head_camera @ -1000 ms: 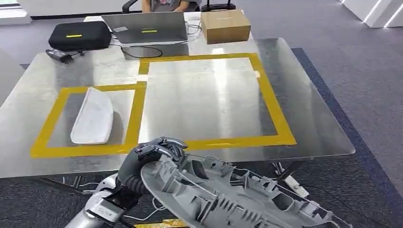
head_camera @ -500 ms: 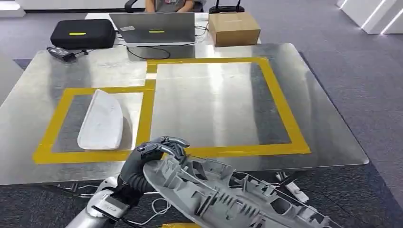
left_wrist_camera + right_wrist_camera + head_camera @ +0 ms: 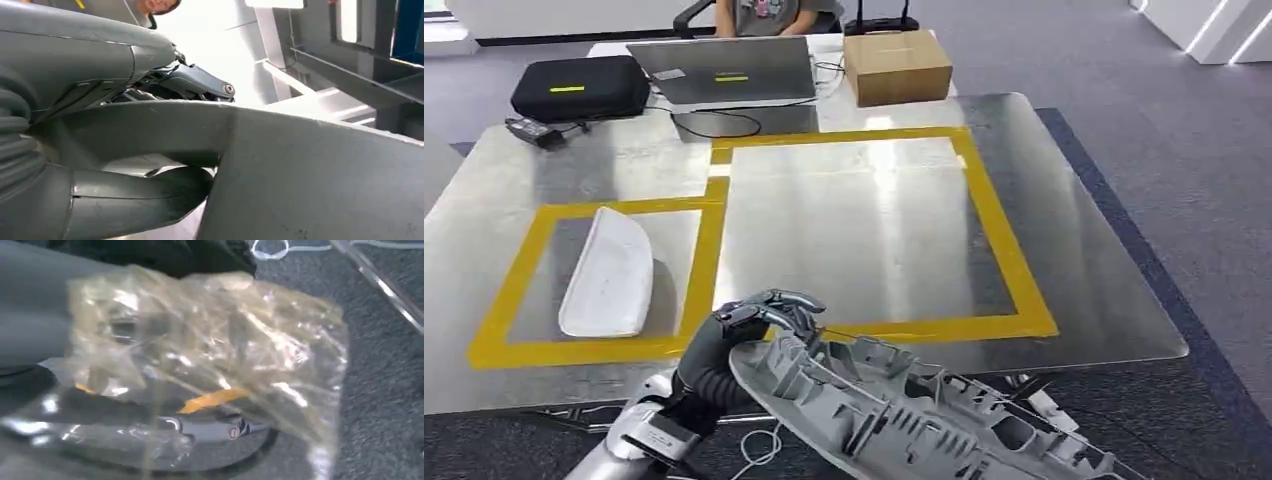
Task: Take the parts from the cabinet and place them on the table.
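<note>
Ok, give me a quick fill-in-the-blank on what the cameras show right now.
1. The left hand grips the large ribbed ____ part.
2. The white part lies inside the ____ yellow-taped rectangle on the table.
3. The cardboard box stands beside the ____.
4. The right hand holds a clear plastic ____.

Missing: grey; smaller; laptop; bag

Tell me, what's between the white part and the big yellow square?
In the head view, only a yellow tape strip and bare metal table separate the white part from the big square.

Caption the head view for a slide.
Left hand holds a grey part at the near edge of the table; a white part lies in the smaller taped box.
</note>
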Robot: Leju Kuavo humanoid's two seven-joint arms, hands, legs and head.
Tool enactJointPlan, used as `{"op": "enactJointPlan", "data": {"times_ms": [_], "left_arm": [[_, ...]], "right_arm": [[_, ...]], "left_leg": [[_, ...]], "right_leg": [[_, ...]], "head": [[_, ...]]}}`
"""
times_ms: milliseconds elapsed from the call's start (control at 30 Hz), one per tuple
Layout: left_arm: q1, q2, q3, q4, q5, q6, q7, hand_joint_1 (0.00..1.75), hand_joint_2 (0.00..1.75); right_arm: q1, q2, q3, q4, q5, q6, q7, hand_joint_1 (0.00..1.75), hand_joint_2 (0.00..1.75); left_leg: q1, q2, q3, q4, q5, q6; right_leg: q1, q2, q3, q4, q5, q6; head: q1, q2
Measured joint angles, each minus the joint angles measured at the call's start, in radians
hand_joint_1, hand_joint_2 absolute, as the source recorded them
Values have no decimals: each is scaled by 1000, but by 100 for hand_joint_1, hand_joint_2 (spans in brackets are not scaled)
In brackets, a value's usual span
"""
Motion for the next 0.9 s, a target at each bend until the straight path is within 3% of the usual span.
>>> {"op": "enactJointPlan", "data": {"times_ms": [33,67,100,167,200,267,333,500,633,767,900], "left_arm": [[1,0,0,2,-1,0,0,175,175],[2,0,0,5,-2,0,0,175,175],[2,0,0,7,-2,0,0,175,175],[1,0,0,7,-3,0,1,175,175],[0,0,-1,7,-5,0,3,175,175],[-4,0,-3,9,-23,9,21,175,175],[-3,-2,-6,12,-47,26,42,175,175],[-12,-6,-18,33,-107,84,106,175,175],[-26,-18,-30,59,-135,114,129,175,175],[-32,-21,-36,75,-141,120,133,175,175],[-39,-30,-45,97,-186,175,152,175,175]], "right_arm": [[0,0,0,0,0,0,0,0,0],[1,0,0,0,0,0,0,0,0],[2,0,0,0,1,0,0,0,0],[1,0,0,0,2,0,0,0,0],[1,0,0,0,2,0,0,0,0],[-1,0,0,1,4,0,0,0,0],[0,0,-1,1,7,1,-1,0,0],[-1,0,-2,1,11,3,-3,0,0],[-2,0,-2,1,13,6,-3,0,0],[-2,0,-2,1,14,6,-3,0,0],[-2,0,-2,1,21,6,-3,0,0]], "left_leg": [[2,0,-38,58,-8,-2],[3,0,-52,64,11,-3],[5,0,-44,29,54,-2],[5,0,15,-132,172,6],[4,0,36,-196,200,12],[-2,0,56,-229,172,23],[2,-3,53,-234,177,14],[-1,-3,54,-234,169,26],[-2,-3,58,-234,166,31],[-4,-3,63,-234,164,34],[-3,-3,64,-234,164,34]], "right_leg": [[0,1,4,0,-4,0],[0,2,10,0,-9,0],[0,4,19,0,-15,1],[0,7,41,0,-28,6],[0,8,44,-1,-35,11],[7,7,40,3,-40,24],[8,5,40,1,-40,16],[7,5,48,-13,-40,18],[6,5,47,-19,-41,30],[5,5,49,-20,-43,34],[5,5,49,-20,-43,34]], "head": [[-1,0],[0,0],[-1,0],[0,0],[0,0],[-1,0],[3,0],[4,0],[4,0],[3,0],[3,0]]}}
